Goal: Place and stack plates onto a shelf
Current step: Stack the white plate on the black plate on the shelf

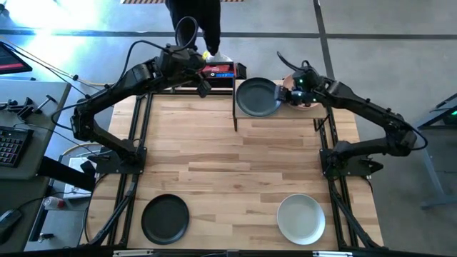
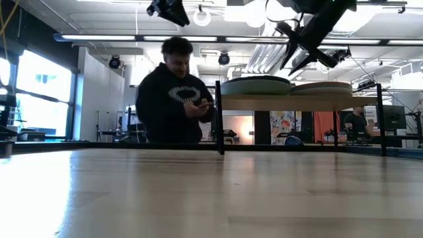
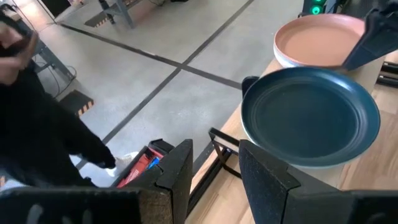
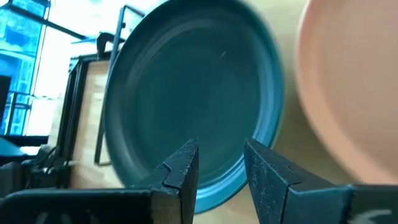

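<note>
The shelf (image 1: pixel 278 118) stands at the table's far edge, right of the middle. On its left half lies a dark teal plate (image 1: pixel 258 98) atop a stack (image 2: pixel 256 84). A terracotta pink plate (image 1: pixel 305 100) tops the stack on its right half (image 2: pixel 325 87). My right gripper (image 4: pixel 221 163) hovers open at the right rim of the dark teal plate. My left gripper (image 3: pixel 214 168) hangs open and empty to the left of the shelf. A black plate (image 1: pixel 166 218) and an off-white plate (image 1: pixel 300 218) lie flat near the table's near edge.
A red-and-black box (image 1: pixel 220 72) sits just left of the shelf, under my left gripper. A person (image 2: pixel 173 92) stands behind the table's far edge. The wide middle of the wooden tabletop (image 1: pixel 228 157) lies bare between the shelf and the two near plates.
</note>
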### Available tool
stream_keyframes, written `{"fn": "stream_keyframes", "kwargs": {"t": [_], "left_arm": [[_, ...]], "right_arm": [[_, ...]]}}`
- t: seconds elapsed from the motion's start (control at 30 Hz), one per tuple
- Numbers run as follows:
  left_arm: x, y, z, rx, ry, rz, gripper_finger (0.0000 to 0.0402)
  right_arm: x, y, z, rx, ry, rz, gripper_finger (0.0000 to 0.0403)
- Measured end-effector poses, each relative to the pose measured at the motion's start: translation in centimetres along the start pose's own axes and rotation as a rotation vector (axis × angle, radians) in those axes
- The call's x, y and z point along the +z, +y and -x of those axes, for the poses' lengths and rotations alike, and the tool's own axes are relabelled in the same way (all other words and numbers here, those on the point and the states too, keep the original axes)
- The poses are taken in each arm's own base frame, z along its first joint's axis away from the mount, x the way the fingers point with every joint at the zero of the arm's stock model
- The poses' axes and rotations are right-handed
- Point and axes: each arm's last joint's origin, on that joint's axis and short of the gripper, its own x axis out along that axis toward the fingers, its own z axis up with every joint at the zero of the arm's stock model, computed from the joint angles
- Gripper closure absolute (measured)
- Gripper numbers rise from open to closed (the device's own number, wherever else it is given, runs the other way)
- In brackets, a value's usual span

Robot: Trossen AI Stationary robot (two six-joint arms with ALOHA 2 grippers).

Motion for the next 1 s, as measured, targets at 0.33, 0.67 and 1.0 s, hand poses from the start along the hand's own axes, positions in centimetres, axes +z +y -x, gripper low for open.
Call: {"fn": "stream_keyframes", "kwargs": {"t": [0.33, 0.67, 1.0], "left_arm": [[-2.3, -0.4, 0.3, -0.08, 0.231, 0.017, 0.0284], [-4.6, -1.2, 1.4, -0.107, 0.489, 0.064, 0.0284], [-5.7, -3.1, 2.9, -0.1, 0.638, 0.148, 0.0284]], "right_arm": [[-3.2, 2.2, 0.2, 0.164, 0.242, 0.065, 0.0295], [-8.8, 3.9, 1.2, 0.215, 0.486, 0.334, 0.0295], [-14.2, 4.3, 3.2, 0.193, 0.684, 0.522, 0.0295]]}}
